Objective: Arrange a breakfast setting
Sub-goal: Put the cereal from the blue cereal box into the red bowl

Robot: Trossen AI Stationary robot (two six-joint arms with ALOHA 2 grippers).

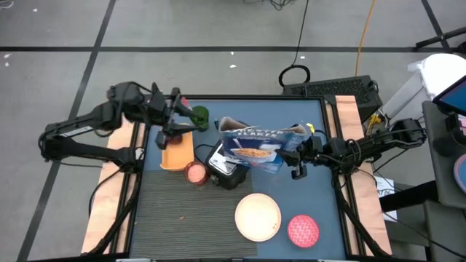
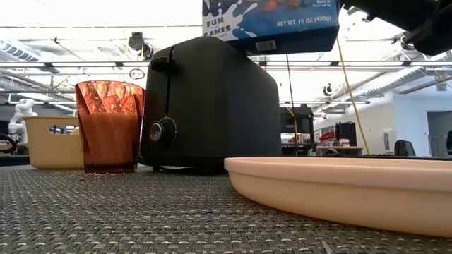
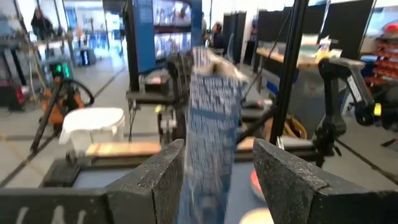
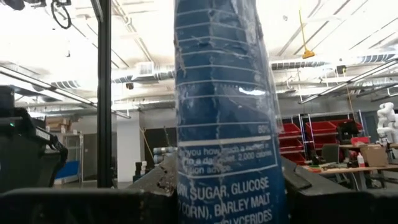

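My right gripper (image 1: 295, 154) is shut on a blue cereal box (image 1: 255, 143), held in the air above the black toaster (image 1: 226, 171); the low view shows the box (image 2: 272, 21) over the toaster (image 2: 205, 106). The round cream plate (image 1: 258, 216) lies bare at the near side, with the pink bowl (image 1: 303, 229) to its right. My left gripper (image 1: 182, 120) is open and empty above the orange container (image 1: 177, 151), its fingers (image 3: 155, 180) pointing toward the box (image 3: 211, 124). No toast shows. My right gripper pinches the cereal box between its two fingers, across the narrow printed side panel (image 4: 224, 186) at the box's right end. The fingers come tilted upward from the table's right side. The box is lifted clear, stretched out toward the table's left above the toaster.
A ribbed amber cup (image 1: 195, 173) stands left of the toaster, also in the low view (image 2: 109, 127). A green thing (image 1: 198, 114) lies at the far side beside my left gripper. The dark ribbed mat (image 1: 182, 218) is bare at the near left.
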